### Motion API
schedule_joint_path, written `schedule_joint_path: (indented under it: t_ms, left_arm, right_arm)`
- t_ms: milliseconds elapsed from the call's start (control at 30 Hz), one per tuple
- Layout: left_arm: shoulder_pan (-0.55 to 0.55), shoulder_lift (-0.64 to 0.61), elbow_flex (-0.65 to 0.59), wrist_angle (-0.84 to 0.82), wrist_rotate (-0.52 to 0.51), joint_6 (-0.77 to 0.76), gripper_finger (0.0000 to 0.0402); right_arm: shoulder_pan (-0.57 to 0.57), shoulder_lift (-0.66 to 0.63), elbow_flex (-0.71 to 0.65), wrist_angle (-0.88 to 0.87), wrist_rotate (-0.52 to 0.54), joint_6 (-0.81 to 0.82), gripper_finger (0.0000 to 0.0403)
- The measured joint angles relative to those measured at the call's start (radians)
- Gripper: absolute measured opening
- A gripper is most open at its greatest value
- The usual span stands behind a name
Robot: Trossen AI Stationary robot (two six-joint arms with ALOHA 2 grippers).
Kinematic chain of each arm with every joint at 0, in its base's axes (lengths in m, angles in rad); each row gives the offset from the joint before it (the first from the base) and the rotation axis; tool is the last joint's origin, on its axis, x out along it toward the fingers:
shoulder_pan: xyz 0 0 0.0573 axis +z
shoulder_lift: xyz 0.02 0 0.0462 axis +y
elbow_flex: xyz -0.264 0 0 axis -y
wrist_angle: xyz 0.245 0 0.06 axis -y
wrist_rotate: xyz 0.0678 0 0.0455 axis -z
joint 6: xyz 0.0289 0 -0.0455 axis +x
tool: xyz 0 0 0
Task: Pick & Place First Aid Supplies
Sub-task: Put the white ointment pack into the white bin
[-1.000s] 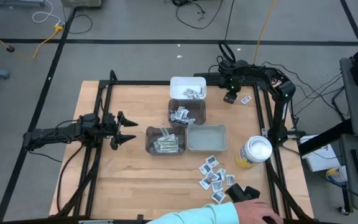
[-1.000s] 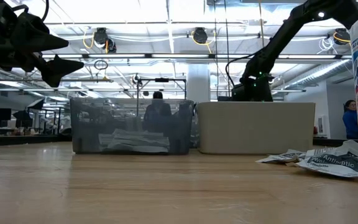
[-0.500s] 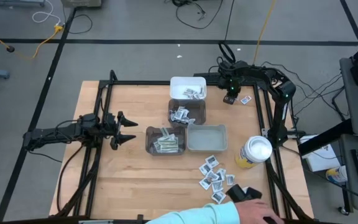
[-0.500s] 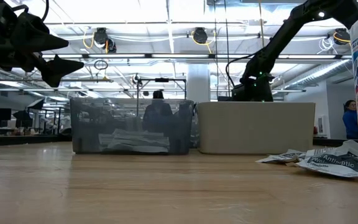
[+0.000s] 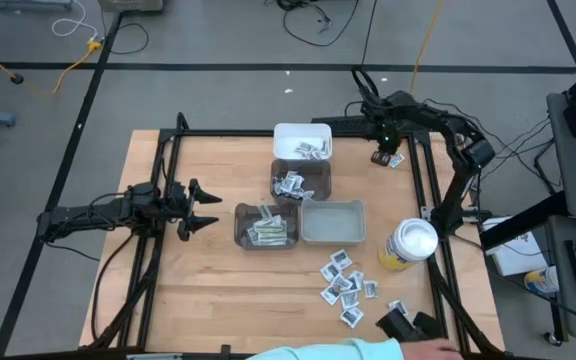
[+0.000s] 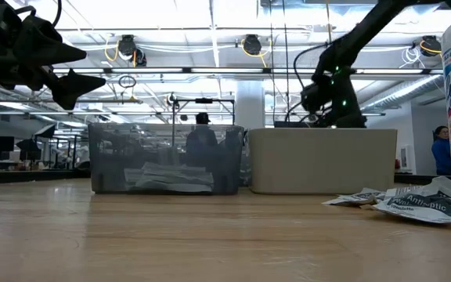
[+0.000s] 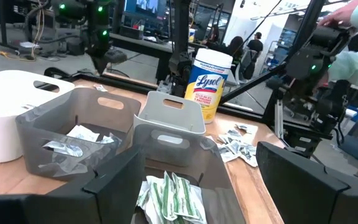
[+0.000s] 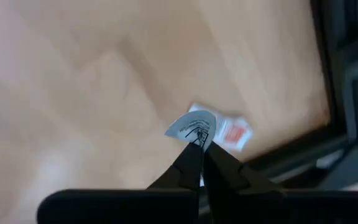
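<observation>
Right gripper (image 8: 199, 147) is at the far right corner of the table (image 5: 208, 290), just to the right of the white bin (image 5: 302, 141). Its jaws are pinched tight on the edge of a small white packet (image 8: 192, 127) with dark print, which curls up off the wood. A second packet with a red mark (image 8: 233, 132) lies flat on the table just beside it (whether the two overlap is unclear).

The packet looks very light, thin and floppy; it bends under its own weight, so it should flutter on a fast swing. The film is probably slick, so an edge pinch could slip. A deeper bite toward the middle seems safer, and nothing about it looks fragile.

Left gripper (image 5: 200, 209) waits at the left of the table, above the surface, jaws spread wide and empty, facing the bins.

The rest of the loose packets (image 5: 344, 283) sit in a heap at the near right, beside the yellow canister (image 5: 409, 246). Some are already in the grey bins (image 5: 266, 226) (the pale one, (image 5: 332, 221), looks empty). A person's sleeve (image 5: 328, 351) shows at the near edge.
</observation>
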Motion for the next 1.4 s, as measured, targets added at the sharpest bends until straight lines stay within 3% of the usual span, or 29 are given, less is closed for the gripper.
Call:
schedule_joint_path:
  t_ms: [333,533,900,1233,1400]
  left_arm:
    - [0.000,0.000,0.000,0.000,0.000,0.000,0.0310]
    - [0.000,0.000,0.000,0.000,0.000,0.000,0.0310]
    - [0.000,0.000,0.000,0.000,0.000,0.000,0.0310]
    - [0.000,0.000,0.000,0.000,0.000,0.000,0.0310]
    - [0.000,0.000,0.000,0.000,0.000,0.000,0.0310]
  right_arm:
    - [0.023,-0.150,0.000,-0.073,-0.001,0.102,0.0002]
    - [0.054,-0.143,0.048,-0.101,0.003,0.107,0.0001]
    - [0.204,0.061,0.435,-0.133,-0.055,0.080,0.0001]
    - [0.284,0.345,0.876,-0.274,-0.083,0.068,0.0000]
    - [0.306,0.409,0.975,-0.280,-0.085,0.085,0.0000]
